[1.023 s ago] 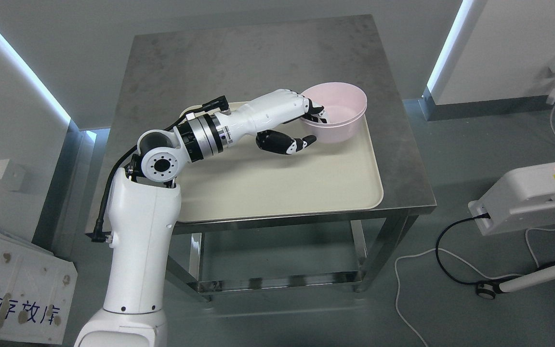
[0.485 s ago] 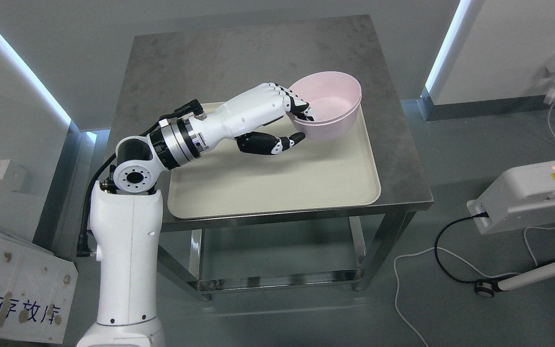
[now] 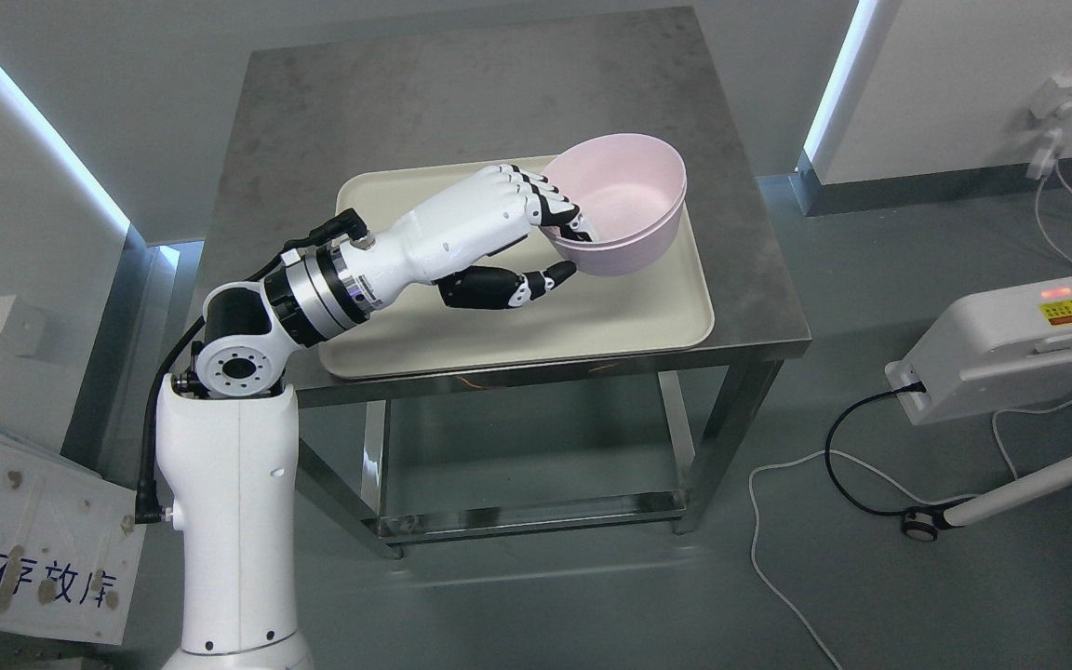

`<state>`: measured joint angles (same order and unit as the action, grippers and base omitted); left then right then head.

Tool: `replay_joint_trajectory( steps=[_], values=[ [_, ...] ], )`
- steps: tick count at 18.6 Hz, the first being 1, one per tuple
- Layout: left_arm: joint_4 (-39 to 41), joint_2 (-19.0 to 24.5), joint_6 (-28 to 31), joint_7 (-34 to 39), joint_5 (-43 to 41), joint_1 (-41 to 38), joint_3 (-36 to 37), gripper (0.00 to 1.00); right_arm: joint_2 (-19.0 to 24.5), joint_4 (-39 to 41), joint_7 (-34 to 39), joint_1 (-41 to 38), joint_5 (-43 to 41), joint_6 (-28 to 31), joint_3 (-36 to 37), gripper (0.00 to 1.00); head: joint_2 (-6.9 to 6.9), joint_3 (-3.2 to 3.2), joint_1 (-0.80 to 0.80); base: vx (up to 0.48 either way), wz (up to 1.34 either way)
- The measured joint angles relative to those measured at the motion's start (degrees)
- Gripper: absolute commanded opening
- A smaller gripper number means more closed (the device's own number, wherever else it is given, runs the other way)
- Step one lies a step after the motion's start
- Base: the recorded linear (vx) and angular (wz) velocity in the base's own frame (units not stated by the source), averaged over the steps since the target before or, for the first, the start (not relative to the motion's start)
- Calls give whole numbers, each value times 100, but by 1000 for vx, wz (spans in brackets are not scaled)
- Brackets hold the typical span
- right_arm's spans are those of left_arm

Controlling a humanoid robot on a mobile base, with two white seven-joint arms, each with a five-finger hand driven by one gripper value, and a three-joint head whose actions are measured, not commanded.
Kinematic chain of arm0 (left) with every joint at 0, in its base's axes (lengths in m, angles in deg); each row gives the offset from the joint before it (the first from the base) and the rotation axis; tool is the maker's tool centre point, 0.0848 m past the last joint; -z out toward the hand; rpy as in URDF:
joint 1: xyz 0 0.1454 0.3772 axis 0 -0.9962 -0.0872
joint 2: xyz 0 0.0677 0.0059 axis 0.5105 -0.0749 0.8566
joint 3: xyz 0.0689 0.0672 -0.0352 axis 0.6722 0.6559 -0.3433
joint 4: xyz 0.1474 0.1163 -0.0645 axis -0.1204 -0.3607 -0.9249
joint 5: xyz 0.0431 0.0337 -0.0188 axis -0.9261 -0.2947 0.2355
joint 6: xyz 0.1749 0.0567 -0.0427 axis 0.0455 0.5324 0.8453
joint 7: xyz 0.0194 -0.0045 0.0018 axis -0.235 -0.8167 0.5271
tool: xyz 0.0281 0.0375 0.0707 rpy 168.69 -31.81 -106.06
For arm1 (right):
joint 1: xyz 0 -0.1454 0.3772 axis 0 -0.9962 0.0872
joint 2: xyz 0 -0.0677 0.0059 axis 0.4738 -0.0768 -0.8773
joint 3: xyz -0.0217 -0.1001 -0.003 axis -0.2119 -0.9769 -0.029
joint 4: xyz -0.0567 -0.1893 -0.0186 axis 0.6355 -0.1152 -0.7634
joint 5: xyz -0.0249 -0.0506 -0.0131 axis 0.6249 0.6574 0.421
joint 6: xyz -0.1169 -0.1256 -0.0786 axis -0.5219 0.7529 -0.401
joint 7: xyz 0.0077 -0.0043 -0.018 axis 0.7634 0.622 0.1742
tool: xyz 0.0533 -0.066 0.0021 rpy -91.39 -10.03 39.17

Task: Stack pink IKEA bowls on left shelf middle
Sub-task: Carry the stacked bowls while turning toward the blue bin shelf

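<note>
A square grey brushed-steel table (image 3: 499, 93) on shiny metal legs fills the middle of my view, with a low steel crossbar (image 3: 536, 516) between its legs near the floor. On the table's near half lies a shallow rectangular cream plastic tray (image 3: 610, 312), its long side running left to right and its near edge close to the table's near edge.

My white left arm (image 3: 229, 502) rises from the bottom left, bends at the round elbow joint and reaches right across the tray. At its end, my left hand (image 3: 499, 228) grips two nested round pale pink plastic bowls (image 3: 624, 200): the white-and-black fingers (image 3: 559, 200) hook over the bowls' left rim and into their inside, while the black thumb (image 3: 517, 284) lies beneath, pointing right toward the bowls' lower wall (whether its tip actually touches the wall I cannot tell). The bowls are tilted, with their opening turned up and toward the near left, and they sit over the tray's far right corner, above the tray surface.

To the right, on the grey floor, stands a white boxy device (image 3: 1011, 344) with a small red light and a yellow label, and a black cable (image 3: 848, 447) plugged into its left end.
</note>
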<state>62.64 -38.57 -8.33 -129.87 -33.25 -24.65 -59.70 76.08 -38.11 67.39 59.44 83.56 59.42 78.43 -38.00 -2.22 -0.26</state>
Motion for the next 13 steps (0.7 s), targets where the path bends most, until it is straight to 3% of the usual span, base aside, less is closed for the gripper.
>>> replay_joint_trajectory(
  steps=[13],
  values=[
    [295,0,-106,-2,220,-219,-157,2,0,0,1,-2,0,0,0,100,0,0,0,-230,-151]
  ],
)
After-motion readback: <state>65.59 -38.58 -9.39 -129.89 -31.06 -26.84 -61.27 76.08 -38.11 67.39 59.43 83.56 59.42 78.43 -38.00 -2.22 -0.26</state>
